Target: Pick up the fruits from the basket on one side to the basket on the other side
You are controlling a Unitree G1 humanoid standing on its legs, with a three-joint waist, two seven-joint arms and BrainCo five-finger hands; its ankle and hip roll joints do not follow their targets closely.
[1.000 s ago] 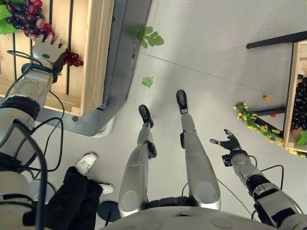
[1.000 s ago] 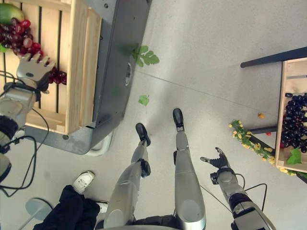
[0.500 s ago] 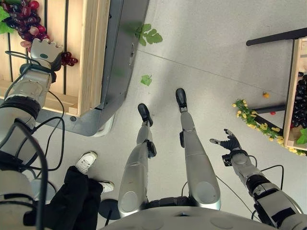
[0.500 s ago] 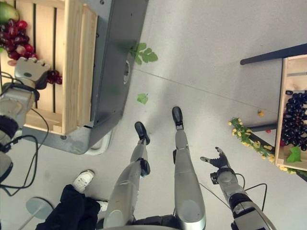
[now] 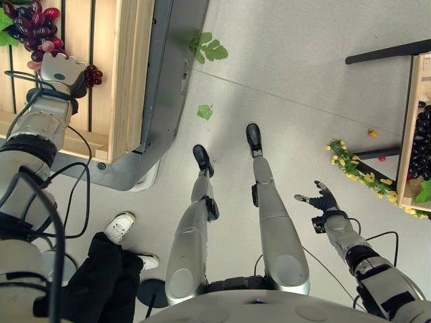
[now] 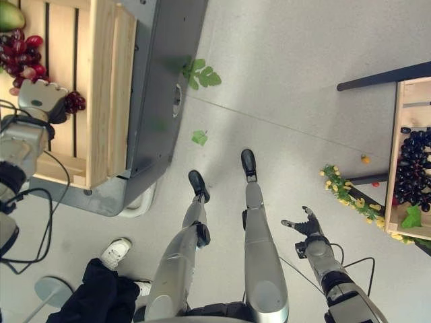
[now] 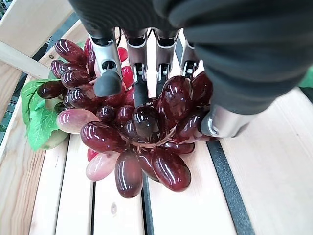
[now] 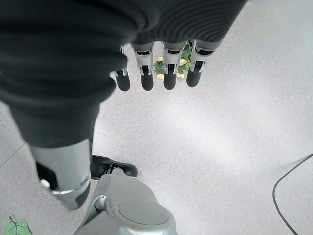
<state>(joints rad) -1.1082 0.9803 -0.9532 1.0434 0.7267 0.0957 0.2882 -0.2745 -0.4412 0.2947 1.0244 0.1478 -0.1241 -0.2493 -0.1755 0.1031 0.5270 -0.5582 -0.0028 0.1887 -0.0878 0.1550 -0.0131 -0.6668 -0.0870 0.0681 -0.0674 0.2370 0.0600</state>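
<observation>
Item: glossy red grape bunch (image 7: 132,132), left slatted wooden crate (image 5: 128,81). Left hand (image 5: 62,70) fingers (image 7: 107,83) curled into cluster. We judge it light, slippery, loose; grip near stem. Right hand (image 5: 324,202) idle, fingers spread.

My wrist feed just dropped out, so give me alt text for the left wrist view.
The left robot hand reaches down onto a bunch of red grapes, fingers curled into it and thumb against its side. The grapes rest on the wooden slats of a crate, with a green leaf beside them.
</observation>
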